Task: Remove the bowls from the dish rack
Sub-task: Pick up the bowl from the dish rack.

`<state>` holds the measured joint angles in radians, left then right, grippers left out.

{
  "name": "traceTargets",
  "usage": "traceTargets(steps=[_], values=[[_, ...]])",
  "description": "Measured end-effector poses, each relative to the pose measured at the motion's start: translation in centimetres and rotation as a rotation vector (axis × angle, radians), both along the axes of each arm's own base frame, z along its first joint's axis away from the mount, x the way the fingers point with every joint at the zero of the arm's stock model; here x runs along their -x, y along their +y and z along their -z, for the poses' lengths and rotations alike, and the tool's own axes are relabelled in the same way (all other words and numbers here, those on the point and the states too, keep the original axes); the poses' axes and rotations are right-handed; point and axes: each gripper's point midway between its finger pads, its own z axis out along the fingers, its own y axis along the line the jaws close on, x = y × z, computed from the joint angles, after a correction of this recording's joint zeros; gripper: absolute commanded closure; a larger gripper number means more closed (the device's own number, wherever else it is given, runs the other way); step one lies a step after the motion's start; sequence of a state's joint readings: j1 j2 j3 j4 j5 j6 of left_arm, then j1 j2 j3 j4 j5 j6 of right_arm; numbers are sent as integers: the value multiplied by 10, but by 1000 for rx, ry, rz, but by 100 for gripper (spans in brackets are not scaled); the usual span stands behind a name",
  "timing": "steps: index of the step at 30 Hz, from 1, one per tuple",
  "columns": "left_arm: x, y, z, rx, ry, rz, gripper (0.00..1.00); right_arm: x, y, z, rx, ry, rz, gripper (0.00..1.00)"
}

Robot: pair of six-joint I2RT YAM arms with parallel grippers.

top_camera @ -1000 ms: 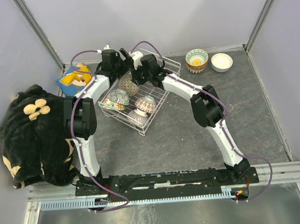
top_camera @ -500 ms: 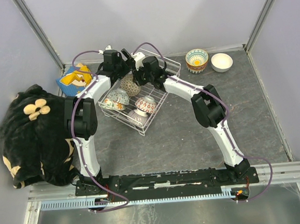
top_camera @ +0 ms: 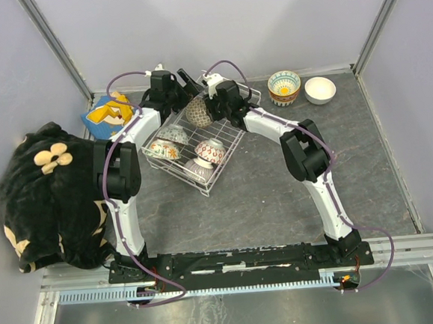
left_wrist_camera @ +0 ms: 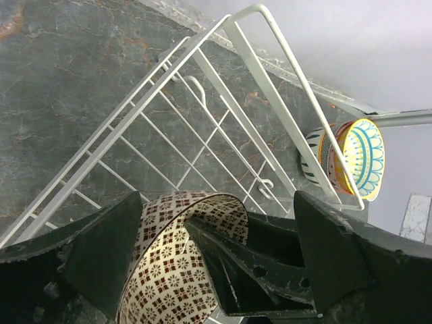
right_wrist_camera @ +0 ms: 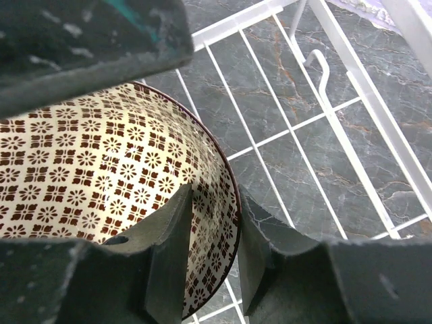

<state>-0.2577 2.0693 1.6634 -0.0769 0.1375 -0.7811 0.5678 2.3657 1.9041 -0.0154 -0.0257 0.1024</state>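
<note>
While right fingers (right_wrist_camera: 169, 260) pinch rim of brown-patterned bowl (right_wrist_camera: 88, 175), one inside, one outside, bowl sits tilted over far part of dish rack (top_camera: 228, 140). Left fingers (left_wrist_camera: 334, 250) spread wide, empty, flanking same bowl. Four bowls (top_camera: 210, 151) lie in rack. Colourful bowl (top_camera: 284, 87) and white bowl (top_camera: 320, 90) on tabletop (top_camera: 264, 196), far right.

Grey table (top_camera: 279, 194): dish rack (top_camera: 174, 173), two bowls (top_camera: 284, 87)

Cream bowl (right_wrist_camera: 101, 175) with brown floral lattice; white wire dish rack (top_camera: 230, 140).
</note>
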Motion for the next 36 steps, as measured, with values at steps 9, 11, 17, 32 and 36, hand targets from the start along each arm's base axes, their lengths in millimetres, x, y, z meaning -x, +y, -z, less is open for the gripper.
traceTargets(steps=[9, 11, 17, 32, 36], values=[[1, -1, 0, 3, 5, 3, 1, -5, -7, -2, 22, -19, 32, 62], [1, -1, 0, 2, 5, 3, 1, -5, -7, -2, 24, -20, 34, 63], [0, 0, 0, 2, 1, -5, 1, -5, -6, -4, 19, -22, 41, 71], [17, 20, -56, 20, -148, -85, 1, -2, 0, -15, -52, 2, 65, 94], [22, 26, -77, 31, -201, -110, 1, -2, -2, -14, -83, 23, 84, 99]])
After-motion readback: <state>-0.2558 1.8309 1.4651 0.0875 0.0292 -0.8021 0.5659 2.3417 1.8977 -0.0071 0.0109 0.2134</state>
